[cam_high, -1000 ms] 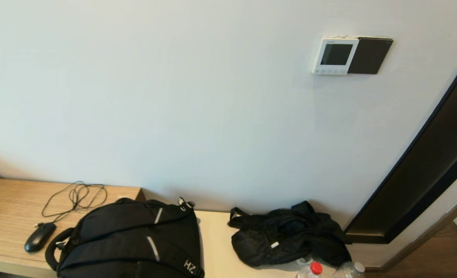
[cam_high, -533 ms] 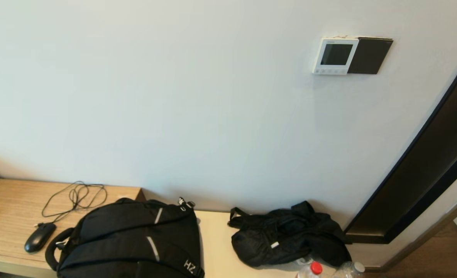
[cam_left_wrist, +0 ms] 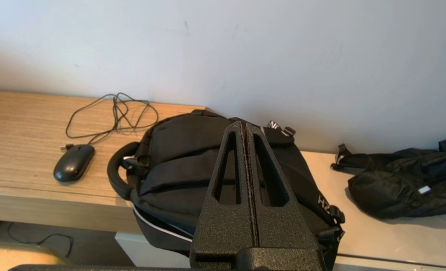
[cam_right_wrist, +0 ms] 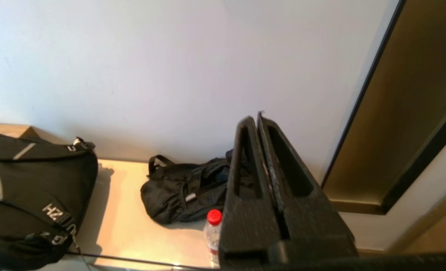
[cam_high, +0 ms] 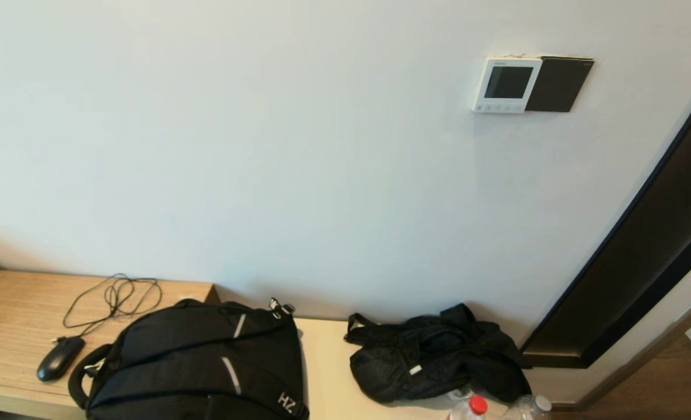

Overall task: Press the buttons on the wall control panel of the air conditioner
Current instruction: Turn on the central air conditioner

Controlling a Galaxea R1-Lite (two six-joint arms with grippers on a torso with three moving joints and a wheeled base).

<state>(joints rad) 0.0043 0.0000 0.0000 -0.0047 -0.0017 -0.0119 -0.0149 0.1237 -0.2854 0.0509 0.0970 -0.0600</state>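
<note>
Task not started: neither arm in head view, no contact with air conditioner's wall control panel, on wall at 1 o'clock, screen dark. Whole reach and press remain.

Backpack, one, 7 o'clock. Black bag, one, 5 o'clock. Bottles, two. Mouse, one. Buttons, about five, along panel's lower edge.

Left gripper low above backpack, fingers pressed together, empty. Right gripper low near black bag, fingers together, empty.
</note>
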